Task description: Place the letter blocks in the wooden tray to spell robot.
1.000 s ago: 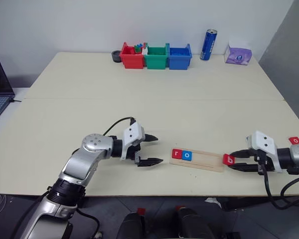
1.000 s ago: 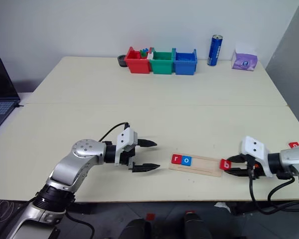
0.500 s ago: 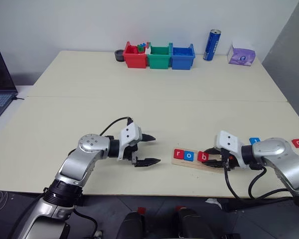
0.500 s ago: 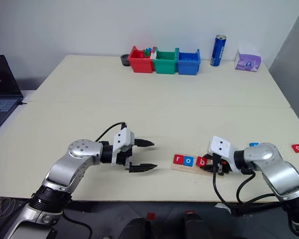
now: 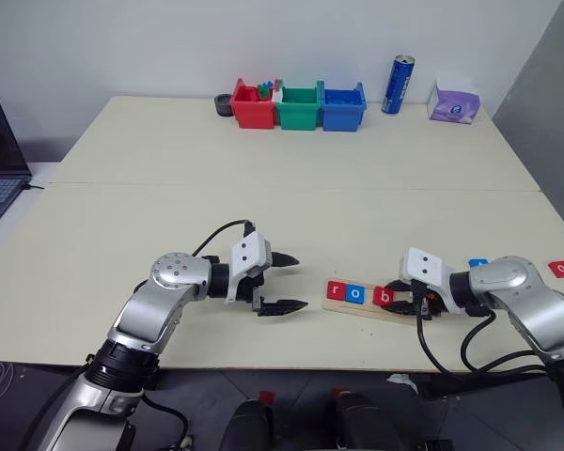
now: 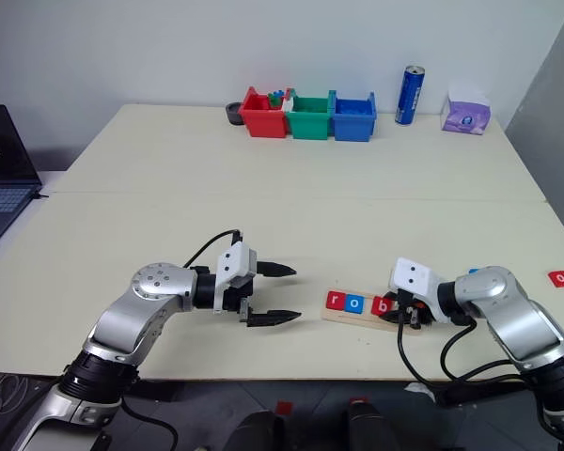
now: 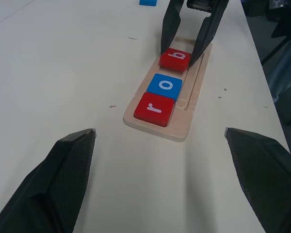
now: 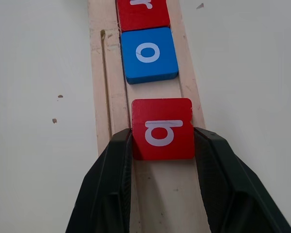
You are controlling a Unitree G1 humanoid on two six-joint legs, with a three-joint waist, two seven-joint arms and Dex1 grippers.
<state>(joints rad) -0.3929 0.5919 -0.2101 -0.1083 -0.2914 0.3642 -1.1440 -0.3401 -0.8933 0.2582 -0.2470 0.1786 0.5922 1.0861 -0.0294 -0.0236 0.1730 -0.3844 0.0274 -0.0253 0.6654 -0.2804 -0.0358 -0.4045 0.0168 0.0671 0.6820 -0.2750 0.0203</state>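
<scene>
Over the wooden tray, the right gripper has its two black fingers closed against the sides of the red "b" block, holding it in the groove just beyond the blue "o" block, with a narrow gap between the two. The red "r" block sits at the tray's end nearest the left gripper, whose jaws stand wide apart and hold nothing, a little way off that end.

Two tiles are still out on the table, well to the far side of the tray from the left gripper: a blue one partly hidden behind the right arm and a red "o".

The main risk, as I judge it, is in the release. If the fingers part unevenly or lift while still gripping, the "b" could tilt, ride up onto the tray's lip, or end up skewed. A push toward the "o" could shove both seated tiles or slide the light tray across the table.
</scene>
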